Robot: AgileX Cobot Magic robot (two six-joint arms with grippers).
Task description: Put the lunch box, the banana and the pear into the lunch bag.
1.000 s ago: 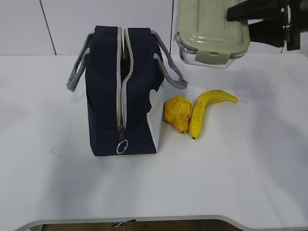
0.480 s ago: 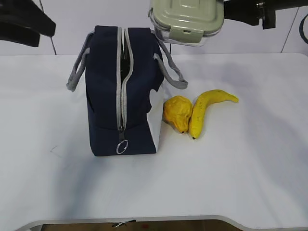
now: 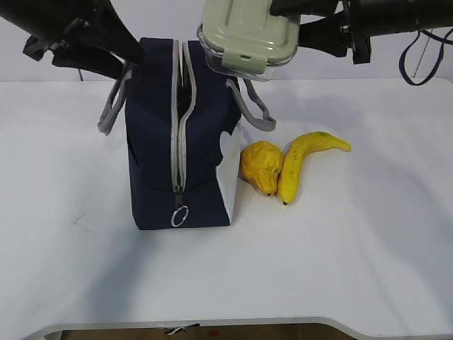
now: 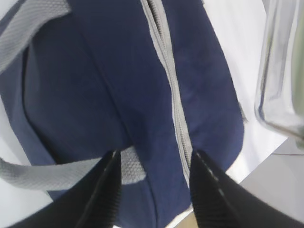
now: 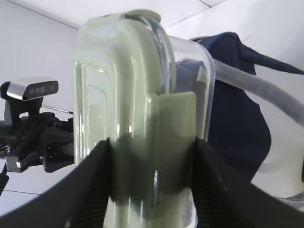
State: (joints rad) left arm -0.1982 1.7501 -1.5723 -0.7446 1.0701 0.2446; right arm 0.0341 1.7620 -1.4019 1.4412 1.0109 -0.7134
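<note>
The navy lunch bag (image 3: 152, 142) stands upright on the white table, its zipper parted near the top. My right gripper (image 3: 294, 21) is shut on the sage-lidded lunch box (image 3: 244, 39) and holds it in the air just above the bag's right top edge. In the right wrist view the jaws (image 5: 152, 180) clamp the lunch box (image 5: 137, 109), with the bag (image 5: 237, 114) behind it. My left gripper (image 3: 126, 62) is open at the bag's left grey handle. In the left wrist view it (image 4: 152, 185) hovers open over the bag (image 4: 109, 80). The pear (image 3: 260, 166) and the banana (image 3: 301, 159) lie right of the bag.
The bag's grey handles (image 3: 251, 99) stick out on both sides, and a metal ring pull (image 3: 180, 215) hangs at its front. A white wall stands behind the table. The table's front edge (image 3: 226, 322) runs along the bottom.
My right gripper has carried the lunch box leftward to above the bag's top. My left arm has come in from the left to the bag's left handle.
</note>
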